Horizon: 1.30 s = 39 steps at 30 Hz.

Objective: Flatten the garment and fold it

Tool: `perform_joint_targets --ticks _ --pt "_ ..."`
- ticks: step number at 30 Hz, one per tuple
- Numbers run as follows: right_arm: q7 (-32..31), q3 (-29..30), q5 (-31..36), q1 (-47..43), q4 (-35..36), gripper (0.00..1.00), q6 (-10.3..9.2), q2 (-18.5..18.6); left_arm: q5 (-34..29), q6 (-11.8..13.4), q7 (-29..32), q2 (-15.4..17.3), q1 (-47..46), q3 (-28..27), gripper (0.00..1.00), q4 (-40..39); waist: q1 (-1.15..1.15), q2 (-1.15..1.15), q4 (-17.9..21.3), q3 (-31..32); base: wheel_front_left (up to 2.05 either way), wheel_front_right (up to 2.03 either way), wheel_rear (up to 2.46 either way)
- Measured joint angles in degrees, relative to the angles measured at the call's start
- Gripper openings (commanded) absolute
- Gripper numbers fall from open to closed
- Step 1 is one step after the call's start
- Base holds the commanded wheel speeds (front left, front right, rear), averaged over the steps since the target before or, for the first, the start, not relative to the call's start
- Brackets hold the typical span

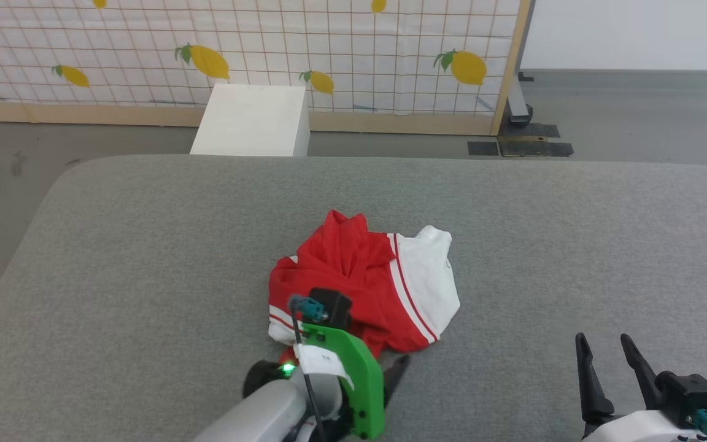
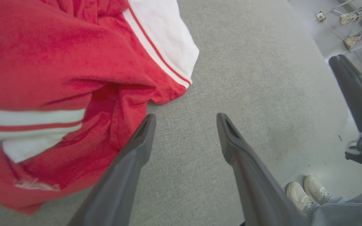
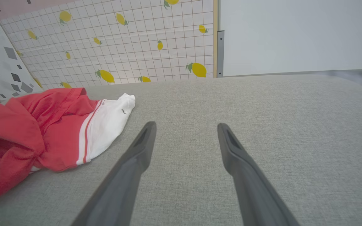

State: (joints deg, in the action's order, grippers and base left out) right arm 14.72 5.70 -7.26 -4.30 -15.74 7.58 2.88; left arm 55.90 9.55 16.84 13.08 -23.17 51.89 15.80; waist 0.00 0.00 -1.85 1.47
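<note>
Barely begun: the open left gripper (image 2: pixel 185 121) hovers, crumpled garment (image 2: pixel 58 62) just beside one finger; the right gripper (image 1: pixel 603 339), also open, sits well apart. Next, likely: pinching a hem.

Garment (image 1: pixel 353 270): bunched, with much cloth folded under itself; the near hem is covered by the green wrist mount (image 1: pixel 359 380) in the head view; cut by the top and left edges in the left wrist view.
Left claw (image 2: pixel 185 117): in the head view its fingers sit mostly behind that mount, one dark tip poking out.
Right claw (image 1: pixel 603 337): wrist cut off at the head view's bottom edge.
Sleeve mark (image 3: pixel 123 110): too small to read.
Person (image 2: pixel 335 210): pale shoes and blue trouser legs, the rest past the bottom edge.
Far feet (image 2: pixel 350 28): small, blurred.
</note>
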Motion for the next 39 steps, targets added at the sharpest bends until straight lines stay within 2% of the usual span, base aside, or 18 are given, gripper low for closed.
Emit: perform_joint_targets --ticks 3,6,8,11,14,18,22,26,28,33,39 --pt "0.00 0.46 -0.07 -0.02 0.02 1.00 0.00 0.01 -0.90 3.38 1.98 2.60 -0.21 0.01 1.00 0.64 0.00 0.00 0.70 -0.12 0.00 0.00 0.00" --pt "0.00 1.19 -0.05 -0.12 0.03 1.00 0.00 0.01 -1.85 5.64 -0.24 5.69 -0.43 -2.31 1.00 -1.32 0.00 0.00 0.46 -0.17 0.00 0.00 0.00" --pt "0.00 1.53 -0.05 -0.27 0.02 1.00 0.00 0.02 -2.12 6.56 -4.46 7.22 -0.40 -5.59 1.00 -3.98 0.00 0.00 -0.02 -0.06 0.00 0.00 0.00" --pt "0.00 1.67 -0.05 -0.41 0.00 1.00 0.00 0.01 -1.55 6.37 -12.46 8.49 0.03 -11.21 1.00 -8.39 0.00 0.00 -0.78 0.19 0.00 0.00 0.00" --pt "0.00 1.47 -0.05 -0.41 -0.01 1.00 0.00 0.02 -2.71 6.49 -18.97 11.03 1.18 -14.52 1.00 -10.65 0.00 0.00 -1.46 0.61 0.00 0.00 0.00" --pt "0.00 1.12 -0.24 -0.37 -0.07 1.00 0.00 0.01 -7.20 8.24 -26.46 14.92 4.40 -16.37 1.00 -9.96 0.00 0.00 -2.08 1.35 0.00 0.00 0.00" --pt "0.00 0.87 -0.42 -0.37 -0.08 1.00 0.00 0.01 -11.77 9.94 -30.87 16.42 8.43 -17.93 1.00 -7.94 0.00 0.00 -2.39 1.83 0.00 0.00 0.00" --pt "0.00 0.48 -0.68 -0.32 -0.04 1.00 0.00 0.00 -16.29 9.92 -31.40 15.33 13.01 -21.49 1.00 -9.16 0.00 0.00 -2.22 1.82 0.00 0.00 0.00" --pt "0.00 0.40 -0.82 -0.30 -0.02 1.00 0.00 0.01 -19.15 9.33 -31.54 13.59 15.39 -24.85 1.00 -11.46 0.00 0.00 -2.15 1.64 0.00 0.00 0.00" --pt "0.00 0.22 -0.82 -0.30 -0.05 1.00 0.00 0.01 -23.53 5.27 -31.56 8.55 20.57 -30.88 1.00 -15.18 0.00 0.00 -2.04 1.18 0.00 0.00 0.00" --pt "0.00 -0.44 -0.81 -0.26 -0.41 1.00 0.00 0.01 -27.59 0.89 -31.56 3.69 23.56 -35.84 1.00 -15.88 0.00 0.00 -2.15 0.83 0.00 0.00 0.00"
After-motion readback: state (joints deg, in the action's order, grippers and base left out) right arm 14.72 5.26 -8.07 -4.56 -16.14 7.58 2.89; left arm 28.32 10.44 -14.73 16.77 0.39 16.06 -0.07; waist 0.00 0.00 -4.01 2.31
